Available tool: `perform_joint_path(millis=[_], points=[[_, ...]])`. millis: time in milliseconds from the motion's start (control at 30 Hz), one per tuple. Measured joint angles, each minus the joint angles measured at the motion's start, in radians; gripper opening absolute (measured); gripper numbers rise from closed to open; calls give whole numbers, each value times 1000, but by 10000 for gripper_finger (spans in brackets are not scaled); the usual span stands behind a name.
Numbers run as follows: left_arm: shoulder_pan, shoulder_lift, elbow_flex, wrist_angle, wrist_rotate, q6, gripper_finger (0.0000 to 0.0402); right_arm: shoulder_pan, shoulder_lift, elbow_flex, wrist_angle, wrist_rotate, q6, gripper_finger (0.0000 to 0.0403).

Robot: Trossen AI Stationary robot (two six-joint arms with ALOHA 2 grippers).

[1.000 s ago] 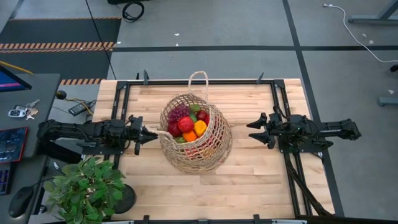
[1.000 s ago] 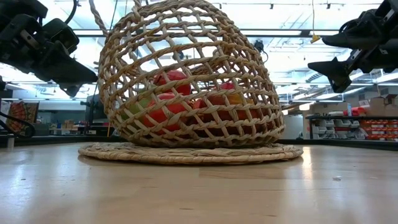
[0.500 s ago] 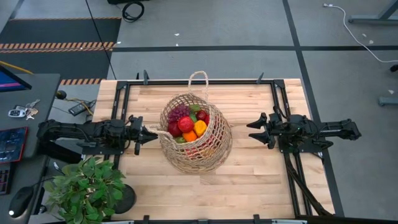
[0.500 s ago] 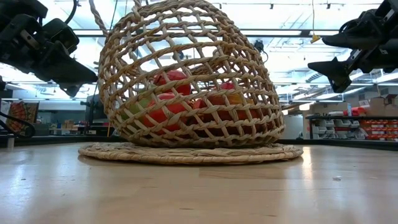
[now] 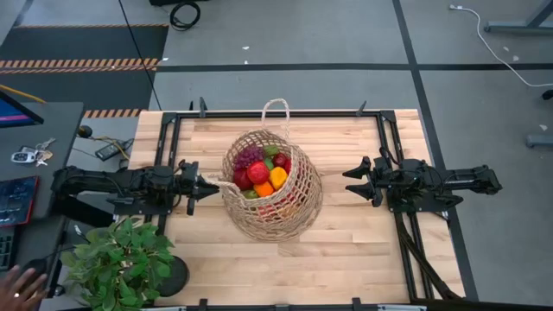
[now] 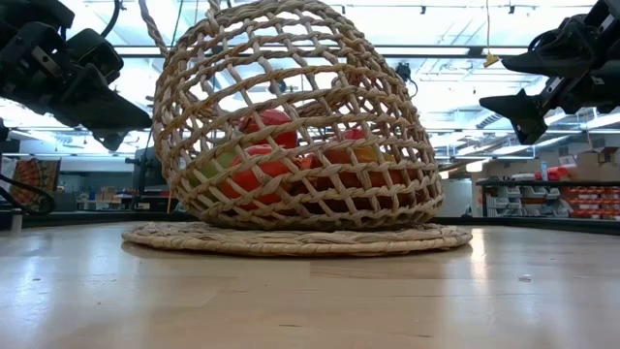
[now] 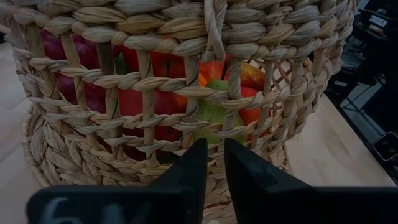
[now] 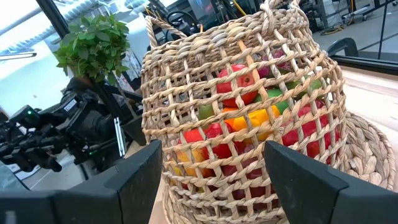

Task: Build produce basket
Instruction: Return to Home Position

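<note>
The tan wicker basket (image 5: 272,186) stands mid-table on a round woven mat (image 6: 291,238), leaning a little. The produce (image 5: 262,168) fills it: red, orange, yellow, green and purple pieces, which also show through the weave (image 7: 161,99) (image 8: 249,118). My left gripper (image 5: 212,184) is shut, level, with its tips close by the basket's left side near a loop handle (image 5: 220,182). Nothing is between its fingers (image 7: 193,168). My right gripper (image 5: 348,183) hangs open to the basket's right, well clear of it, facing it (image 8: 212,149). My left gripper points level at the basket's left wall from the table's left. Its shut fingertips are just short of the weave (image 7: 214,134), and I cannot tell whether they touch it.
A leafy potted plant (image 5: 121,263) stands at the table's near left corner. A person's hand (image 5: 19,285) shows beside the desk left of the table. Black frame rails (image 5: 168,155) run along the table's edges. Bare wood (image 5: 346,259) lies in front of the basket.
Both arms and the basket have kept still. A person's hand has come into the high view at its lower left corner, off the table.
</note>
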Motion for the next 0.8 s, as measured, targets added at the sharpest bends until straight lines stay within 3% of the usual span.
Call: perform_joint_path(millis=[800], points=[[0, 0, 0, 0, 0, 0, 56, 0, 0, 0, 0, 0, 0, 284]])
